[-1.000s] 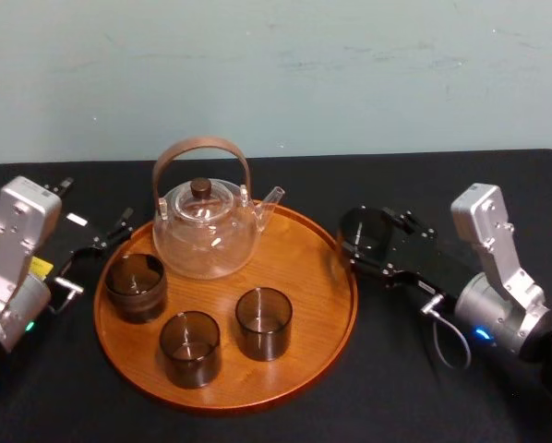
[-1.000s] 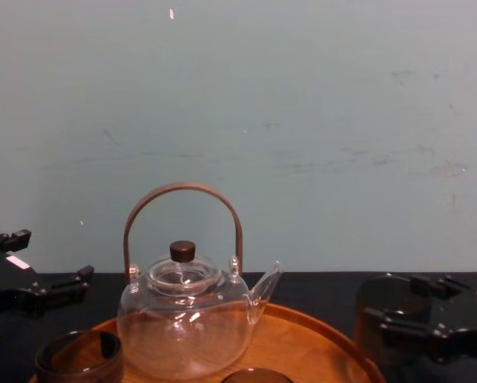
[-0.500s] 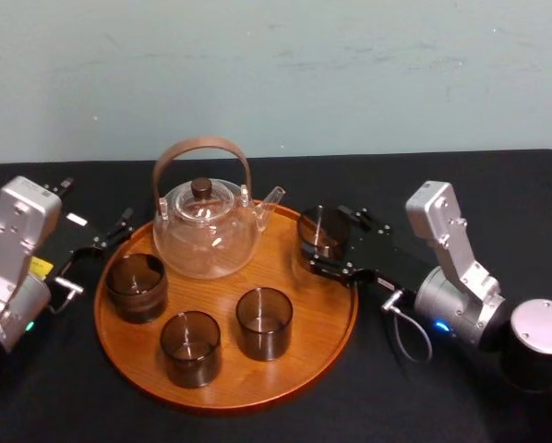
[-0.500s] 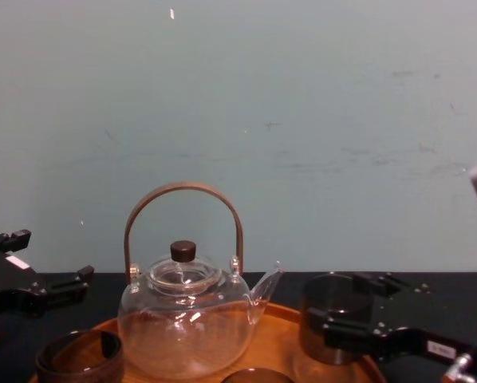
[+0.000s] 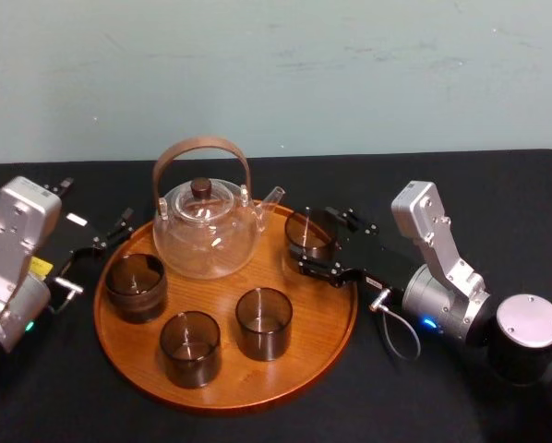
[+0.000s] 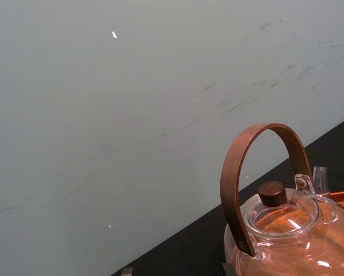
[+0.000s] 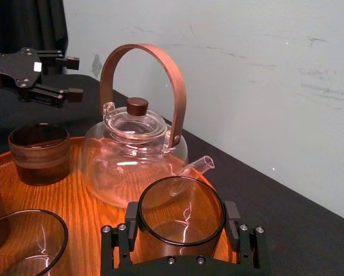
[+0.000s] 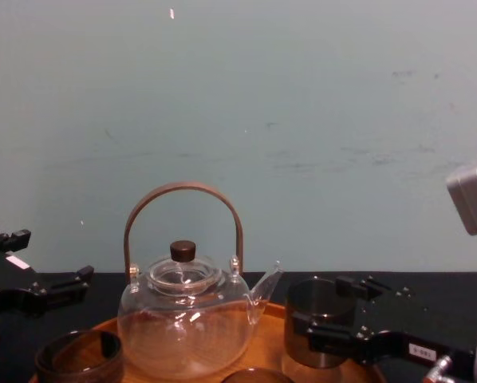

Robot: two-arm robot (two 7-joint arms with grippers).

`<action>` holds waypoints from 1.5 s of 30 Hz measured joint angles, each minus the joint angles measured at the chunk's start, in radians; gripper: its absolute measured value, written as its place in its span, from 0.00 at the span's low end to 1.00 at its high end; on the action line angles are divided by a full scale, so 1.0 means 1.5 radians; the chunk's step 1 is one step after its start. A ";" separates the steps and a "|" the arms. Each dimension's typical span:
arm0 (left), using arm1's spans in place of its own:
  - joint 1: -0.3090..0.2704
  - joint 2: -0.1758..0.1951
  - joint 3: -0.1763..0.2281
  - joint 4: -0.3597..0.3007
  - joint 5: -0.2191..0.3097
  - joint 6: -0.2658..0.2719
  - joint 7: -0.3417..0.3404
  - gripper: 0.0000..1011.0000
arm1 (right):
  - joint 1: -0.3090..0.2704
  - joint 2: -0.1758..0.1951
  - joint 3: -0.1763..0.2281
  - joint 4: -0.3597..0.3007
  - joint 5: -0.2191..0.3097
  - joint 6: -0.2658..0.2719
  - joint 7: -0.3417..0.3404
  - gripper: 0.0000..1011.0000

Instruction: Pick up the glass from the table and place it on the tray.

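Note:
A smoky glass (image 5: 306,235) is in my right gripper (image 5: 311,242), which is shut on it from both sides. It hangs over the back right part of the round wooden tray (image 5: 315,309), close to the teapot's spout. In the right wrist view the glass (image 7: 180,221) sits between the black fingers (image 7: 129,230) with the tray (image 7: 86,207) under it. The chest view shows the glass (image 8: 314,319) low over the tray (image 8: 266,339); I cannot tell if it touches. My left gripper (image 5: 98,203) is open and empty, left of the tray above the black table (image 5: 396,406).
A glass teapot (image 5: 205,231) with a brown arched handle stands at the tray's back. Three more smoky glasses stand on the tray: left (image 5: 136,286), front (image 5: 190,348) and middle (image 5: 264,323). A pale wall rises behind the table.
My right gripper has carried the glass leftward, from beside the tray's right rim to over its back right part near the teapot's spout. The left arm has not moved.

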 joint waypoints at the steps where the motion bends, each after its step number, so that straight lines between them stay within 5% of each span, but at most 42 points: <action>1: 0.000 0.000 0.000 0.000 0.000 0.000 0.000 0.99 | 0.001 0.000 0.000 0.001 0.000 -0.001 0.000 0.89; 17: 0.000 0.000 0.000 0.000 0.000 0.000 0.000 0.99 | 0.017 -0.011 -0.005 0.044 -0.001 -0.016 0.000 0.90; 45: 0.000 0.000 0.000 0.000 0.000 0.000 0.000 0.99 | 0.011 -0.007 0.001 0.031 0.007 -0.012 0.001 0.99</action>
